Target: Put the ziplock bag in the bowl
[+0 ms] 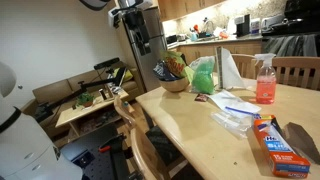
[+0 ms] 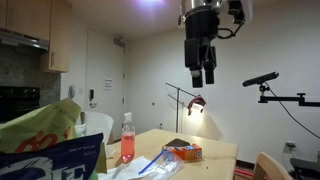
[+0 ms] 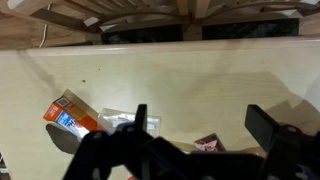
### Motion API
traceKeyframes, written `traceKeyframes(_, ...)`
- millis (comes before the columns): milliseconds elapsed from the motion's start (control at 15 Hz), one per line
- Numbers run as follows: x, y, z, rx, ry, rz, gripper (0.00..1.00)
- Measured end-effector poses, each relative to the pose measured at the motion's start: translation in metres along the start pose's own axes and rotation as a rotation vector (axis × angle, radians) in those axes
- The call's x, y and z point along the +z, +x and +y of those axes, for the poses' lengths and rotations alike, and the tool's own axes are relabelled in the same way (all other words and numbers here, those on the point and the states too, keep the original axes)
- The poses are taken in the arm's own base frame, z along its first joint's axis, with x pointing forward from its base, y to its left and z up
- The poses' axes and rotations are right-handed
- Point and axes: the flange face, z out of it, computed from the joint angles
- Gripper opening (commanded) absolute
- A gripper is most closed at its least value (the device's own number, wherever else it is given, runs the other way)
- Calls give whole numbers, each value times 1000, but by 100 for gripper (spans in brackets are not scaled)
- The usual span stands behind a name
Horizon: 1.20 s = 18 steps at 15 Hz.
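Note:
The clear ziplock bag (image 1: pixel 234 112) lies flat on the wooden table (image 1: pixel 200 140), between a pink spray bottle and an orange and blue box. It also shows in an exterior view (image 2: pixel 150 166) and at the left finger's edge in the wrist view (image 3: pixel 125 122). The brown bowl (image 1: pixel 177 85) stands at the table's far end, next to a green bag (image 1: pixel 203 75). My gripper (image 1: pixel 141 30) hangs high above the table, well apart from the bag and the bowl. In the wrist view the gripper (image 3: pixel 200 125) is open and empty, as it is in an exterior view (image 2: pixel 203 68).
The pink spray bottle (image 1: pixel 265 80) and the orange and blue box (image 1: pixel 270 135) flank the bag. A small red packet (image 3: pixel 207 144) lies on the table. Wooden chairs (image 1: pixel 140 140) stand along the table's edges. A cluttered low bench (image 1: pixel 85 100) sits beyond.

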Motion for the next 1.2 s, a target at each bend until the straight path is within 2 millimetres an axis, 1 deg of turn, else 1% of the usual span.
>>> traceKeyframes(667,0,0,0,0,0,0,100)
traceKeyframes(800,2,2,3,6,2,-5,100)
traceKeyframes(933,7,9,14,26,9,-13,100)
traceKeyframes(1000,9,15,23,43,13,-17,100)
traceKeyframes(1067,11,22,33,60,19,-21,100)
traceKeyframes(1200,8,44,59,103,32,-21,100)
